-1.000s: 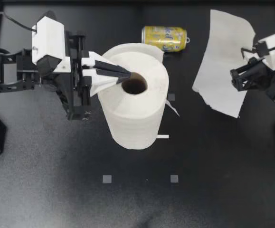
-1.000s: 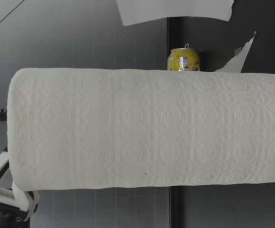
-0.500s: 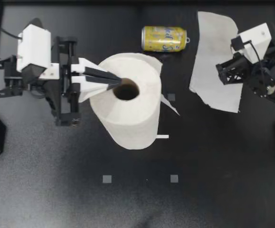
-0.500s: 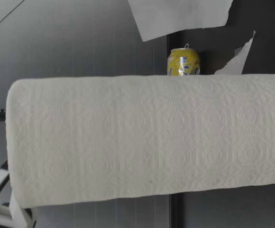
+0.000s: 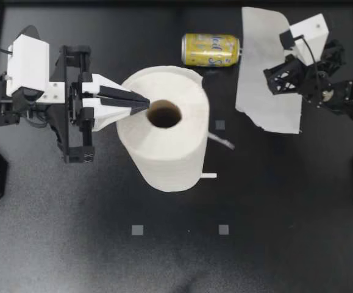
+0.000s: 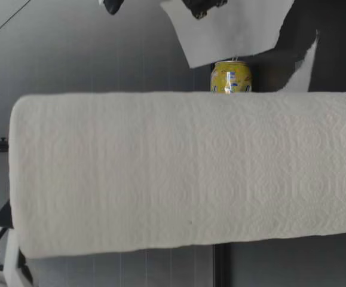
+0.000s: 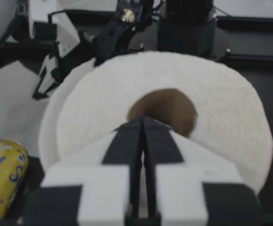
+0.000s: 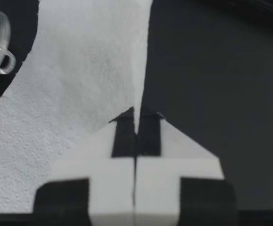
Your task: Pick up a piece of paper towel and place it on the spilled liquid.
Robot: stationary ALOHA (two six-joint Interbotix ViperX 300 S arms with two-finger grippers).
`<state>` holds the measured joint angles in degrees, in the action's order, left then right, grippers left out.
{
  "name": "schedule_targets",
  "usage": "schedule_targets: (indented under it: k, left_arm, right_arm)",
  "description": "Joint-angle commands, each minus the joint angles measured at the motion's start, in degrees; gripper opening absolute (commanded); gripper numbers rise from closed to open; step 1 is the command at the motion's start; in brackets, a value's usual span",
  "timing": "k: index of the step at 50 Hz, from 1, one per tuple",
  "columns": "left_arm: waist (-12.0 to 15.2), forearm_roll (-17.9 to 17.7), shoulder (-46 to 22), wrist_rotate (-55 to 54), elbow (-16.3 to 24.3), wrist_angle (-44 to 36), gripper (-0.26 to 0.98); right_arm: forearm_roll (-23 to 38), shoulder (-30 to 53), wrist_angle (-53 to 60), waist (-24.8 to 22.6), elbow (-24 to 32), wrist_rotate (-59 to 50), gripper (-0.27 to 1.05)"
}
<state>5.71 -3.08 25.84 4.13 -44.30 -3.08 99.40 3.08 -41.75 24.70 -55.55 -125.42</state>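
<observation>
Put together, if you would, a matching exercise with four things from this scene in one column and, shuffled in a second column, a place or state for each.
Things
1. paper towel roll
2. torn sheet
3. can
4. my left gripper

States
A. lying on its side, beyond the roll
B. closed, tips over the top of the roll
C. pinched at its edge by my right gripper
D. standing on end

Pairs: 1-D, 2-C, 3-A, 4-B.
</observation>
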Motion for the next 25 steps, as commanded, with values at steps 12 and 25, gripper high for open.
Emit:
schedule_targets:
  k: [12, 25]
  left_arm:
    - [-0.18, 0.09, 4.75, 0.18, 0.09, -2.11, 0.06]
    - [-0.18, 0.09, 5.8, 0.18, -0.7, -2.2, 0.06]
  right_arm:
    - [0.35, 1.93, 0.44, 2.02, 3.34, 0.35, -0.12]
    - [0.35, 4.22, 0.53, 3.34, 5.89, 1.05, -0.12]
